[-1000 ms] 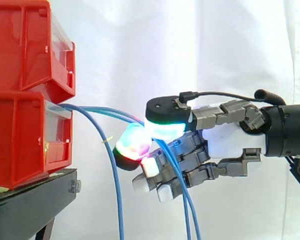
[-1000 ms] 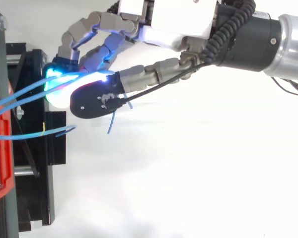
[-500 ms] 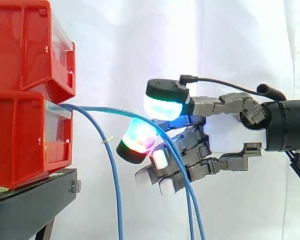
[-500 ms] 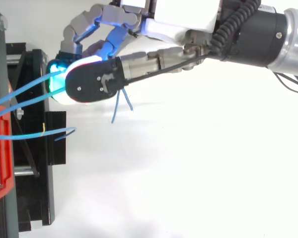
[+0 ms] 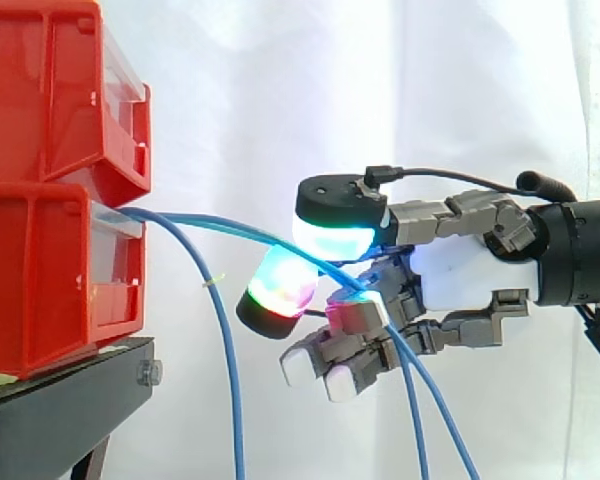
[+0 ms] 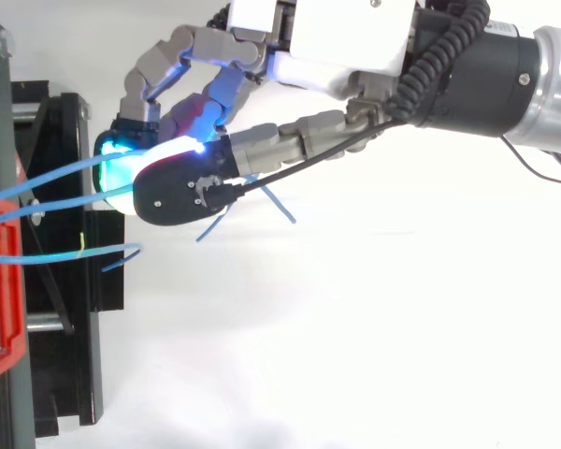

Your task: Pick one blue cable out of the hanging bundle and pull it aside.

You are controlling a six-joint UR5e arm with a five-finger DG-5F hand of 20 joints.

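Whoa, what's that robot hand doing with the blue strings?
The robot's hand has its fingers curled round two blue cables that come out of the lower red bin. They run through the hand and dangle below it. A third cable hangs free near the bin, untouched.

An upper bin (image 5: 50, 90) sat stacked on a lower bin (image 5: 40, 280) at the left, both on a stand (image 5: 50, 410), with the curtain (image 5: 280, 90) behind everything. The robot hand (image 5: 465, 280) reached in from the right, level with the lower bin. From that bin's front a single cable (image 5: 227, 340) dropped just beside the stand. The other cables (image 5: 250, 230) ran rightward under the thumb, between the curled fingers, then hung below the robot hand.
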